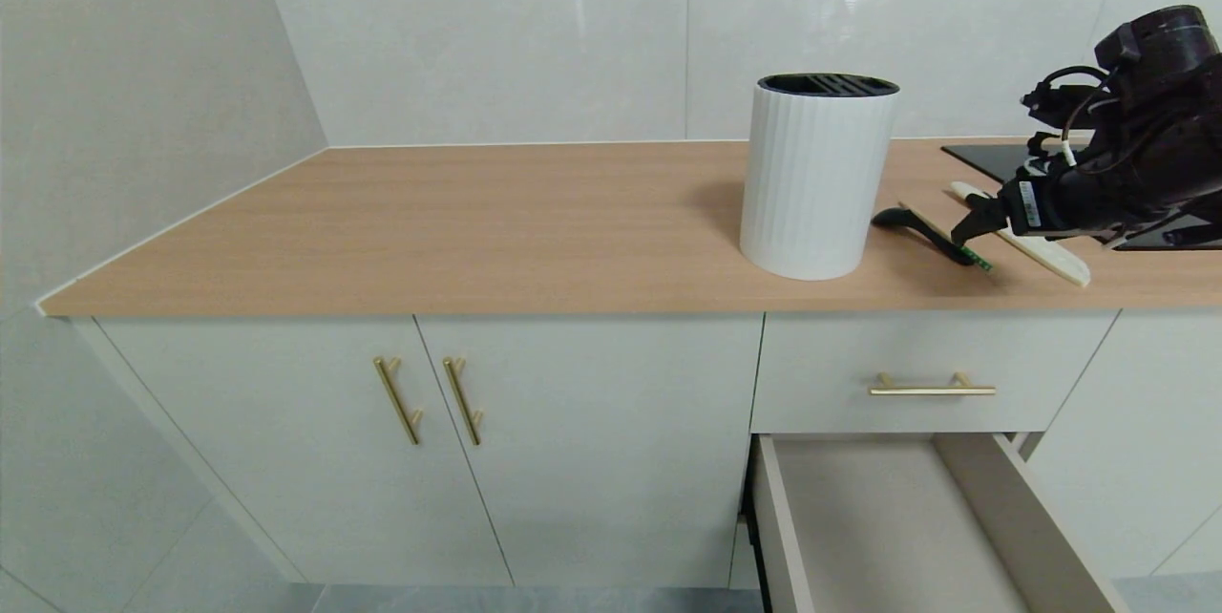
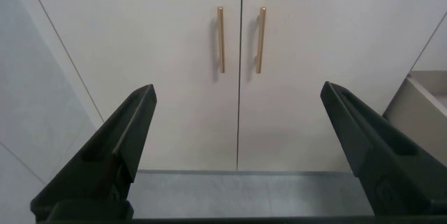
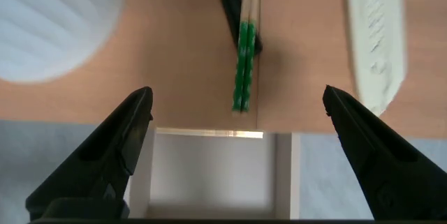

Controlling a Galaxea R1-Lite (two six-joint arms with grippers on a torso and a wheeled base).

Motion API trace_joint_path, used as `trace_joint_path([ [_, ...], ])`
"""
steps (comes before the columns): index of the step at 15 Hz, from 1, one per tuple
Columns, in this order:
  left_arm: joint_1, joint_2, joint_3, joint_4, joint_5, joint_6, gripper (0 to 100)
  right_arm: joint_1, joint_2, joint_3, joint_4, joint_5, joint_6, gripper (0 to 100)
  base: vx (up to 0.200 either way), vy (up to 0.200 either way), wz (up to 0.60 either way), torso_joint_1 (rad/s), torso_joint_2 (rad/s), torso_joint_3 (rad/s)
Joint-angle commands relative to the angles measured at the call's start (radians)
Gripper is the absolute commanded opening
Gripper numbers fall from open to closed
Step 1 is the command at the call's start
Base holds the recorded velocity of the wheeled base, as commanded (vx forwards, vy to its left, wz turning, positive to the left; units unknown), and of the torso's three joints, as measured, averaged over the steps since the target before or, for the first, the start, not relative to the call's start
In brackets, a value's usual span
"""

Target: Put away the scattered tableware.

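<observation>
- Drawer (image 1: 775,527) pulled open, lowest in front.
- Chopsticks (image 3: 244,56): pale wood, green tips, paired, against black spoon (image 1: 902,220).
- Right gripper (image 3: 236,98) spread wide over chopsticks.
- Left gripper (image 2: 237,90) spread wide.

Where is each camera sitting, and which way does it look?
Head view: on the robot's head, looking forward and down at the counter, white holder and open drawer; the right arm shows on the right.
Left wrist view: on the left wrist, held low, facing the cabinet doors between the open left fingers.
Right wrist view: on the right wrist, looking down past the open right fingers at the chopsticks.
Shared: head and right wrist views both show chopsticks, holder, drawer.
</observation>
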Motion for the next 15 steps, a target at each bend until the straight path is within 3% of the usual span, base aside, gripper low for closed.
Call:
trace_joint_path([
  [1, 0.0, 0.001, 0.0, 0.0, 0.0, 0.0, 100, 0.0, 0.036, -0.026, 0.011, 0.0, -0.001, 100, 0.0, 0.0, 0.0, 0.0, 0.0, 0.0],
  [4, 0.0, 0.001, 0.0, 0.0, 0.0, 0.0, 100, -0.019, 0.107, -0.101, 0.071, 0.001, -0.001, 100, 0.0, 0.0, 0.0, 0.0, 0.0, 0.0],
  [14, 0.0, 0.001, 0.0, 0.0, -0.001, 0.0, 100, -0.029, 0.177, -0.13, 0.073, 0.0, -0.001, 100, 0.0, 0.0, 0.0, 0.0, 0.0, 0.0],
  [15, 0.0, 0.001, 0.0, 0.0, 0.0, 0.0, 100, -0.029, 0.179, -0.13, 0.073, 0.0, -0.001, 0, 0.0, 0.0, 0.0, 0.0, 0.0, 0.0],
])
